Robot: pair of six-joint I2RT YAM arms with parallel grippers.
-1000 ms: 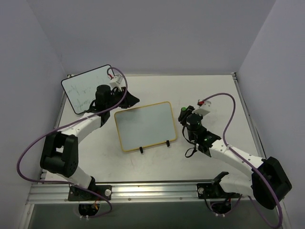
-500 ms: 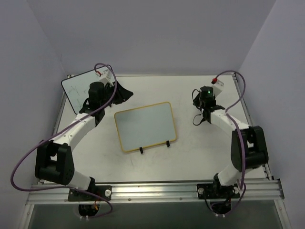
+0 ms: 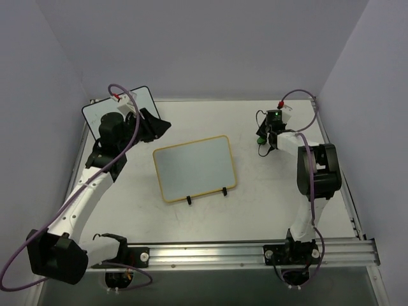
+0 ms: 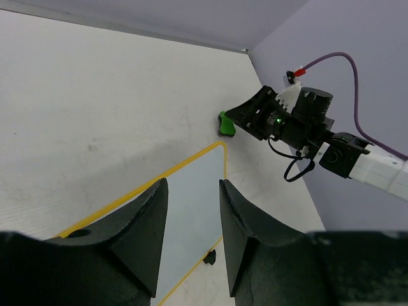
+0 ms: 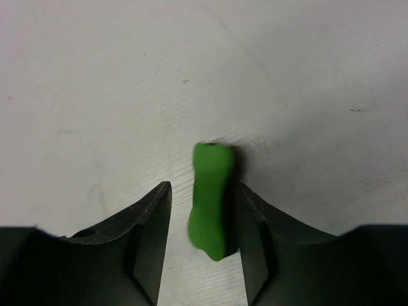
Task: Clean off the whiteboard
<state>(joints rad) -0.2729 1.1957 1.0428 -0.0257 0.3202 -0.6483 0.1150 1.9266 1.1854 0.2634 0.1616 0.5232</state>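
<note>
We see the whiteboard (image 3: 194, 169) in the middle of the surface (image 3: 274, 204), with bare room along every edge. Past its far left corner, the left end effector (image 4: 191, 191) is spread, holding nothing. Past its far right corner, the right end effector (image 5: 204, 186) is spread around a green block (image 5: 210, 210).

left arm (image 3: 80, 201): white links, black joints | right arm (image 3: 291, 141): same, green LED (image 3: 276, 115) | cables (image 3: 299, 91): purple
</note>
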